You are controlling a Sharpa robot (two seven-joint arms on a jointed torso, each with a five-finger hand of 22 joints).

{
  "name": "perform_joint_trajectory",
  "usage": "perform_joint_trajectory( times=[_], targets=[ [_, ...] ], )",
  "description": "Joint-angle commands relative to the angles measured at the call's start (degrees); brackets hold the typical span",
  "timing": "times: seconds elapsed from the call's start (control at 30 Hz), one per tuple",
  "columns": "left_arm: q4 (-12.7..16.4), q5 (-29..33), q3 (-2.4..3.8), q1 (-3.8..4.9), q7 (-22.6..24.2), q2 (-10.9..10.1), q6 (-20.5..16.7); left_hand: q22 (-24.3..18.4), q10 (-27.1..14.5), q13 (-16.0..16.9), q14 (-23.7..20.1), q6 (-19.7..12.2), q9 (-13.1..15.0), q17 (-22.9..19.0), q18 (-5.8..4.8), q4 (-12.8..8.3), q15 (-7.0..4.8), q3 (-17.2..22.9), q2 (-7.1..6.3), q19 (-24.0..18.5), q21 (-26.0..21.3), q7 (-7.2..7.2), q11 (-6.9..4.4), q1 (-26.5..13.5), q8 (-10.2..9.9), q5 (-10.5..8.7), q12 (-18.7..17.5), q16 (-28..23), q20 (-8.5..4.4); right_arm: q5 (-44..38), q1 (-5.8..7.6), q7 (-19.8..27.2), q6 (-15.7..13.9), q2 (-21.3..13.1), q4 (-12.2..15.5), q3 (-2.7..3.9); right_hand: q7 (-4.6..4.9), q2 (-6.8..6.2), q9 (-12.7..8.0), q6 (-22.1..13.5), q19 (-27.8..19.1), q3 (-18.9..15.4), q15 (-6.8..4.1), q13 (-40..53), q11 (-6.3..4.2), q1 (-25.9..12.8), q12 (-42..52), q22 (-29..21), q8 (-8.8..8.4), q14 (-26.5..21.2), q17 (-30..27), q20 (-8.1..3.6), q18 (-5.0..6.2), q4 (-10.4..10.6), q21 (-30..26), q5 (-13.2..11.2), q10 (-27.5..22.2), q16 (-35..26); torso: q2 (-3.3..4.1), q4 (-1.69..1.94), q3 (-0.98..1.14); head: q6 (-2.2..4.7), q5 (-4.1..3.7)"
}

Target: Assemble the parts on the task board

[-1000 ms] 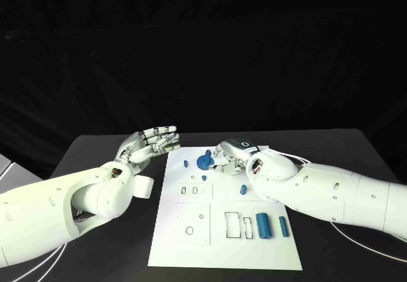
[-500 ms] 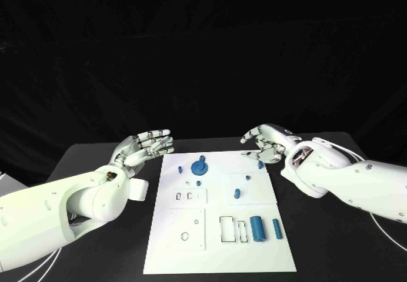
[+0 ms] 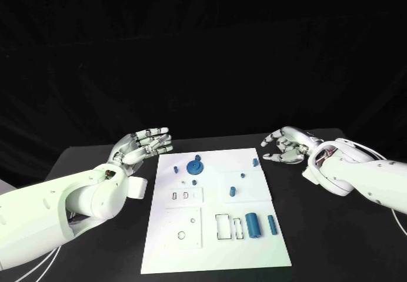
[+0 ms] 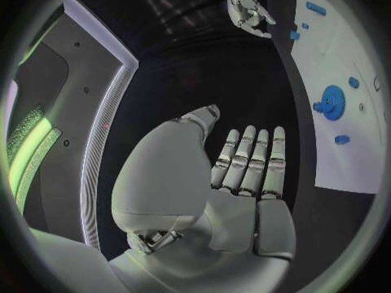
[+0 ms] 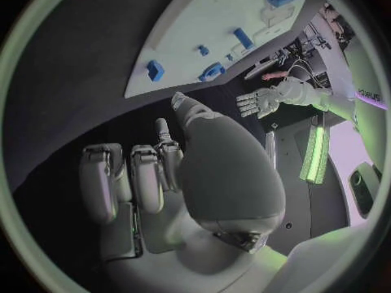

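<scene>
The white task board (image 3: 212, 247) lies in the middle of the black table. A blue gear (image 3: 195, 168) stands near its far left corner, with small blue parts (image 3: 232, 191) scattered around it. Two blue cylinders (image 3: 253, 224) lie side by side near the board's right edge. My left hand (image 3: 144, 144) hovers off the board's far left corner, fingers stretched and apart, holding nothing. My right hand (image 3: 288, 145) hangs off the far right corner, fingers loosely curled and apart, with nothing in them. The left wrist view shows the flat left hand (image 4: 244, 169), the gear (image 4: 332, 101) and the board (image 4: 342, 58).
Rectangular and round cut-outs (image 3: 222, 226) mark the board's near half. Black table (image 3: 339, 235) lies bare on both sides of the board. The right wrist view shows the board (image 5: 195, 32) ahead of the right hand (image 5: 163, 176) and the left hand (image 5: 259, 101) beyond.
My right hand has lifted away from the gear area and swung rightward off the board. The left hand has stayed roughly where it was. The camera has shifted a little.
</scene>
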Motion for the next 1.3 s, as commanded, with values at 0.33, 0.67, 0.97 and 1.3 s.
perform_joint_trajectory(
  times=[0.33,0.67,0.97,1.3],
  targets=[
    [-0.14,-0.17,0.04,-0.02,0.80,0.32,0.95,0.08,0.12,0.03,0.46,-0.20,-0.03,0.13,-0.29,-0.42,0.11,-0.05,-0.14,0.39,0.15,5.96,0.19,-0.35,0.02,-0.23,-0.37,0.24,-0.02,-0.48,-2.01,-0.89,1.11,4.02,-4.96,0.00,0.24,0.00,-0.02,0.20,4.36,0.20,-0.10,7.23,0.06,0.06,-0.20,12.69,-0.29,5.33,12.36,0.18,-0.45,0.18,0.41,-0.03,-0.34,0.20,0.05,-0.01,0.44,-0.20,-0.05],
    [-0.34,-0.16,0.04,-0.02,0.80,0.37,0.98,0.08,0.12,0.03,0.46,-0.20,-0.03,0.13,-0.29,-0.42,0.11,-0.05,-0.14,0.39,0.15,5.96,0.19,-0.35,0.02,-0.23,-0.37,0.24,-0.02,-1.09,-3.24,-1.75,1.61,6.09,-7.02,0.00,0.27,-0.14,-0.07,0.00,4.33,0.19,-0.07,7.25,0.08,0.09,-0.18,12.65,-0.42,5.34,12.43,0.20,-0.44,0.19,0.36,-0.04,-0.31,0.23,0.05,0.27,0.31,-0.83,0.00],
    [-0.34,-0.16,0.04,-0.02,0.78,0.21,0.92,0.10,0.08,0.02,0.52,-0.25,-0.05,0.11,-0.25,-0.50,0.08,0.01,-0.13,0.50,0.20,6.00,0.17,-0.34,0.01,-0.23,-0.41,0.22,-0.02,-1.98,-3.74,-2.33,3.11,6.78,-7.87,0.01,0.28,-0.17,-0.10,-0.11,4.27,0.33,-0.05,7.26,0.09,0.38,-0.17,12.57,-0.50,5.33,12.38,0.22,-0.41,0.06,0.26,0.00,-0.31,0.21,0.03,0.00,0.24,-1.29,0.36],
    [-0.31,-0.16,0.04,-0.02,0.77,0.15,0.88,0.10,0.08,0.02,0.45,-0.23,-0.04,0.07,-0.24,-0.53,0.08,0.04,-0.12,0.47,0.20,6.01,0.17,-0.35,0.04,-0.23,-0.42,0.17,-0.02,-2.27,-3.86,-2.44,3.78,7.28,-8.29,0.01,0.05,0.34,0.20,1.51,4.42,1.13,-0.14,7.73,-0.07,0.51,0.35,12.79,0.30,5.36,12.50,0.20,-0.47,0.29,0.49,-0.01,0.22,0.25,-0.05,0.05,0.26,-1.46,0.50]
  ],
)
